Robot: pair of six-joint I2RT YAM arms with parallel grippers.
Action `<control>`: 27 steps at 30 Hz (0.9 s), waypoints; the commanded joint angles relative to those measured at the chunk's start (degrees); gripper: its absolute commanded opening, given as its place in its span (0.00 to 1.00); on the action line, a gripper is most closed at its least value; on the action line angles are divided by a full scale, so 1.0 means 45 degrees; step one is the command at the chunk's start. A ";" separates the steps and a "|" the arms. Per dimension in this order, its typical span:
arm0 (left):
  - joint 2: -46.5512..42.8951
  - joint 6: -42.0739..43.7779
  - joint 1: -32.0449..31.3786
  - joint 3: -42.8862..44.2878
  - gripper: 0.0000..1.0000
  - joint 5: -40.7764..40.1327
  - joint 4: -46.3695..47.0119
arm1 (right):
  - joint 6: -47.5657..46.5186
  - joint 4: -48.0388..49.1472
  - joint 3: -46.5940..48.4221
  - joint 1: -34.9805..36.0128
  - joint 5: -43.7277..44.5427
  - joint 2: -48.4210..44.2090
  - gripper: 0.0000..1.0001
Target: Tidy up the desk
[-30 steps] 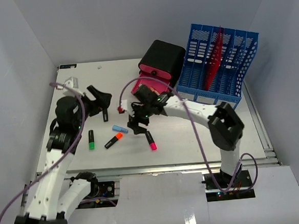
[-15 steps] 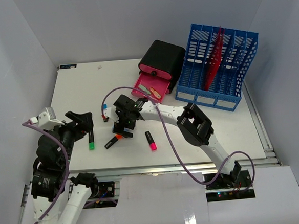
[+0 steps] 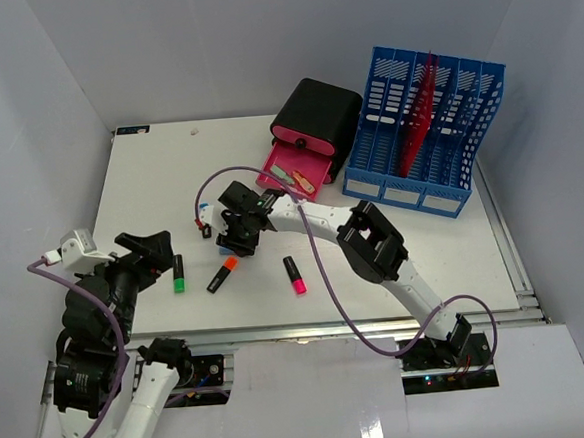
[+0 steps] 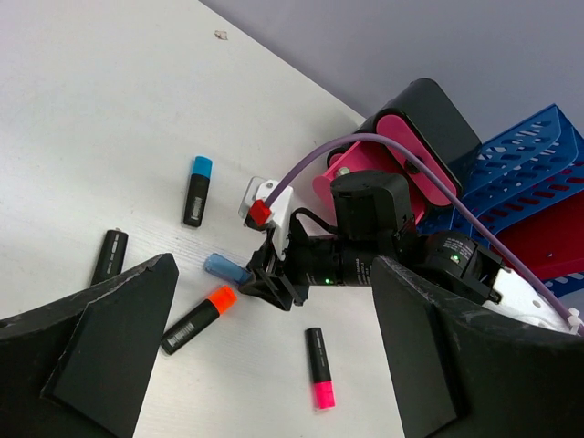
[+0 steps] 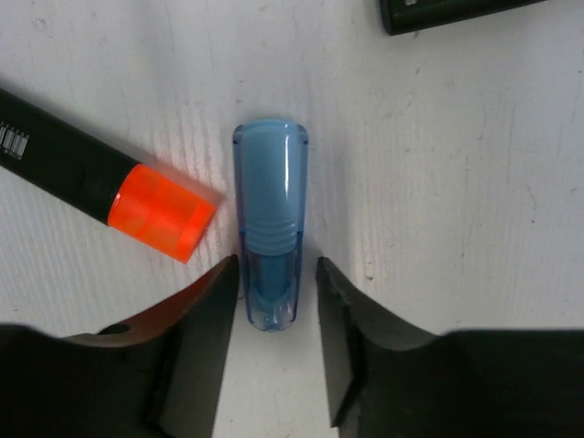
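One flat white rectangular desk (image 3: 169, 177) fills the floor of the pale grey enclosure. A metal rail (image 3: 310, 328) runs along its near edge, where both arm bases sit.

At the far right corner stands a blue slotted file rack (image 3: 382, 143) with a red folder (image 3: 417, 120) upright in one slot. Just left of the rack is a black box (image 3: 317, 117) with its pink drawer (image 3: 291, 169) pulled out toward the near side.

The left gripper (image 3: 167, 260) hangs above the near left part of the desk. Its jaws are spread wide and hold nothing.

The right gripper (image 5: 274, 269) is lowered at mid-desk with its jaws partly drawn in.

Loose markers lie on the surface: an orange-tipped marker (image 3: 221, 275), a pink-tipped marker (image 3: 294, 275), a green-tipped marker (image 3: 178, 273) and a blue-capped marker (image 4: 196, 190).

The smallest item, a light blue highlighter (image 5: 270, 201), lies flat between the right fingers (image 5: 196, 328), just beside the orange tip. One finger meets the highlighter's edge. A thin strip of desk shows between the highlighter and the other finger, so the highlighter is not clamped.
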 commanded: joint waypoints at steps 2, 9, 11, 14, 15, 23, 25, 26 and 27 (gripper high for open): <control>-0.0199 -0.0509 0.0036 -0.0308 0.98 0.0174 -0.0274 | 0.0377 -0.0338 0.0266 -0.0281 -0.0437 0.0790 0.32; -0.0709 -0.1649 0.0038 -0.1716 0.98 0.1702 0.0511 | 0.0042 -0.0325 0.0334 -0.1001 -0.1097 -0.0212 0.08; -0.0796 -0.2017 0.0036 -0.2452 0.98 0.2448 0.0830 | -0.0256 -0.0308 0.0149 -0.1105 -0.1332 -0.0706 0.08; -0.0884 -0.2512 0.0036 -0.3211 0.98 0.3007 0.1323 | -0.0527 -0.0290 -0.0111 -0.1328 -0.1440 -0.1859 0.08; -0.0913 -0.2668 0.0036 -0.3453 0.98 0.3178 0.1479 | -0.0626 -0.0304 -0.0210 -0.1413 -0.1298 -0.2257 0.08; -0.0747 -0.3301 0.0037 -0.4869 0.98 0.4510 0.2242 | -0.1588 -0.0130 -0.0270 -0.2968 0.1750 -0.4229 0.08; -0.0682 -0.3369 0.0036 -0.5159 0.98 0.4816 0.2453 | -0.1616 -0.0069 -0.0067 -0.3337 0.2358 -0.4195 0.10; -0.0646 -0.3377 0.0043 -0.5209 0.98 0.4867 0.2517 | -0.1708 0.0051 -0.0066 -0.3508 0.2917 -0.4117 0.11; -0.0611 -0.3384 0.0050 -0.5259 0.98 0.4917 0.2582 | -0.1800 0.0172 -0.0066 -0.3679 0.3477 -0.4039 0.11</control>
